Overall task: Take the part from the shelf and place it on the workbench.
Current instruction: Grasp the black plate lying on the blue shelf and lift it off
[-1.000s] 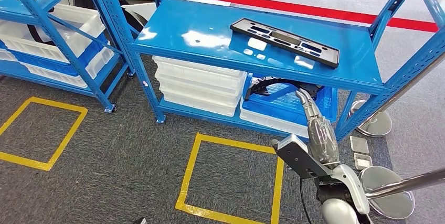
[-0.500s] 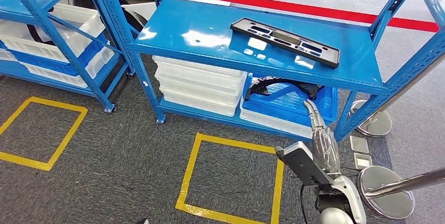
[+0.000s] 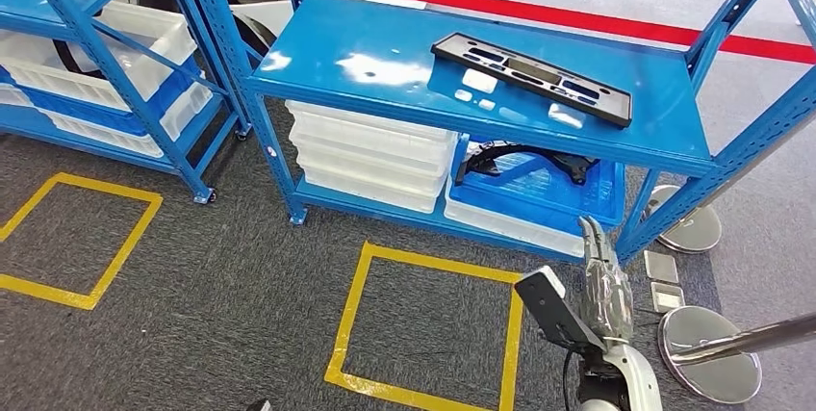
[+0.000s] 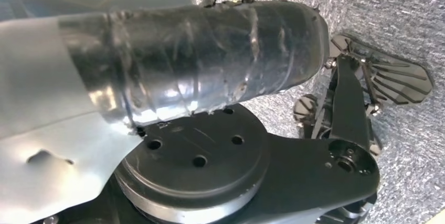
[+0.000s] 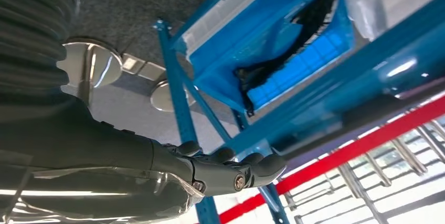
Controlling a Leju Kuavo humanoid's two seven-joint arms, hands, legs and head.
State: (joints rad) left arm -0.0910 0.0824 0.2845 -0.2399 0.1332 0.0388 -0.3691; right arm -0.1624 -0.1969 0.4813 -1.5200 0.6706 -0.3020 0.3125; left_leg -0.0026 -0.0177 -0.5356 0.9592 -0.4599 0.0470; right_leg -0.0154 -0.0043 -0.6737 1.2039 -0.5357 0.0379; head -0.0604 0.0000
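Lowering, our right hand [image 3: 604, 281] has sunk from the blue crate's front toward five o'clock, fingers straight and together, holding nothing. We judge the reach not yet begun: the long black slotted plastic part [image 3: 531, 77] lies untouched on the blue metal shelf [image 3: 385, 55] at one o'clock. Our right wrist view reveals fingertips [image 5: 262, 166] slightly curled; our left hand's state we cannot tell.
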